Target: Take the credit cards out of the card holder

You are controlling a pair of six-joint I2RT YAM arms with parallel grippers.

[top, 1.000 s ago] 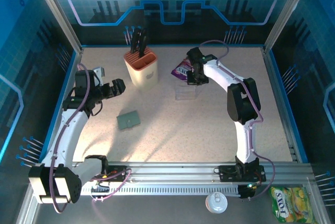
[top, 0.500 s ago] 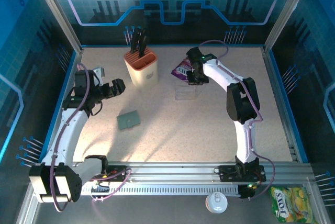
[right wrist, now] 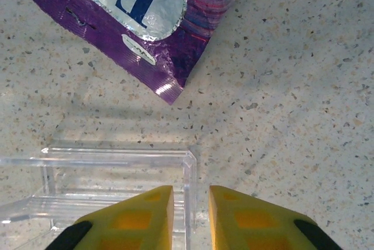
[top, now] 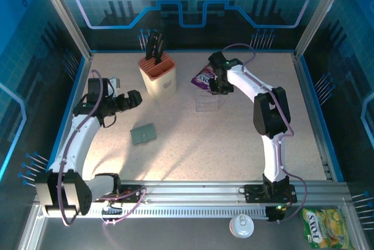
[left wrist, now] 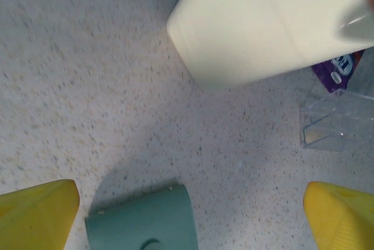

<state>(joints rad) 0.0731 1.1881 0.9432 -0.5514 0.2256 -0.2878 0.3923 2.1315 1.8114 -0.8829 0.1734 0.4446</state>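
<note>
**Left pincer** (left wrist: 190,200). My yellow, wedge-shaped fingers (left wrist: 41,215) stand wide apart above the table (left wrist: 70,75), a matte pale slab flecked with grey. Low between them lies the card holder (left wrist: 143,221), a flat grey-green case with rounded corners and a round snap stud. It rests on the table, well apart from the other things. Beyond it rises the block (left wrist: 269,22), a smooth cream body with rounded edges. In the top view its orange top carries black knife handles (top: 155,42).

**Right pincer** (right wrist: 191,194). My yellow fingers, with black at their outer edges, are set close together astride one thin upright wall of a clear box (right wrist: 117,174). Whether they pinch the wall I cannot tell. The box is glossy transparent plastic, rectangular and open-topped, and the speckled table shows through it. Just past it, not touching it, lies a corner of the packet (right wrist: 134,22), crinkled purple foil with a silver label.
</note>
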